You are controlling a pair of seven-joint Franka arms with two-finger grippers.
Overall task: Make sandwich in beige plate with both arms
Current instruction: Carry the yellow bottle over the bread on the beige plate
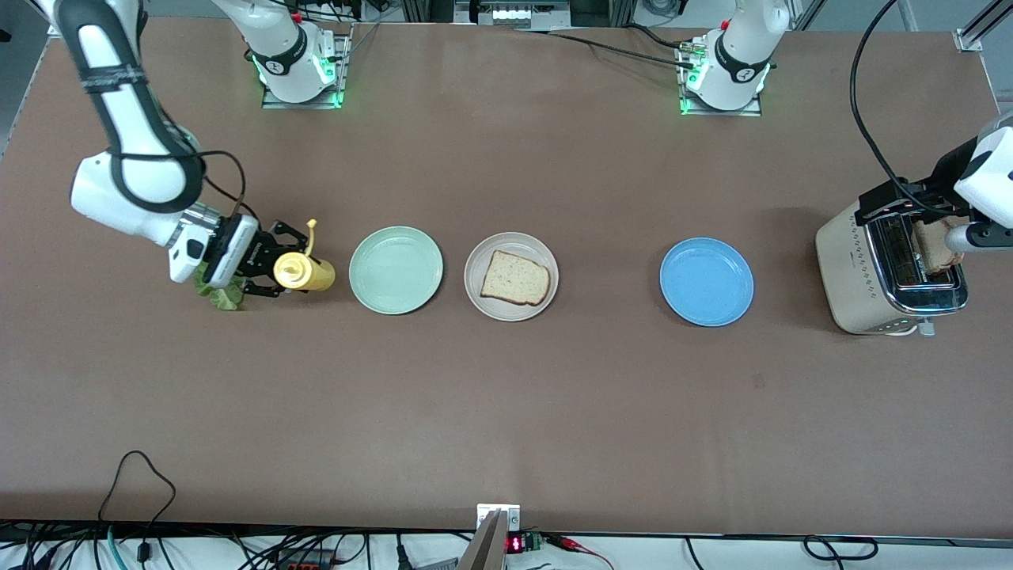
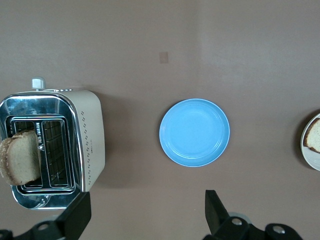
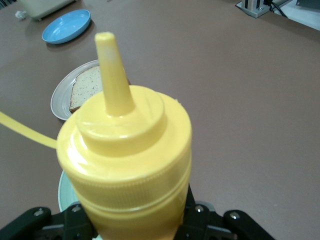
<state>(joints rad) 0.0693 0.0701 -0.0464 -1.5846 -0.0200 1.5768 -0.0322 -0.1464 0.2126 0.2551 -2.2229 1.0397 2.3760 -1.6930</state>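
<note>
The beige plate (image 1: 473,263) lies mid-table with one bread slice (image 1: 514,277) on it. A second bread slice (image 2: 20,156) stands in a slot of the toaster (image 1: 859,269). My right gripper (image 1: 277,267) is shut on a yellow squeeze bottle (image 1: 305,272), held tilted over the table beside the mint green plate (image 1: 396,269). A green lettuce leaf (image 1: 221,298) lies on the table under that gripper, partly hidden. High above the toaster, my left gripper (image 2: 145,212) is open, with nothing between its fingers (image 2: 216,210).
A blue plate (image 1: 707,282) lies between the beige plate and the toaster. A black cable (image 1: 863,119) runs down to the left gripper's mount. Cables and a small display (image 1: 514,544) line the table edge nearest the front camera.
</note>
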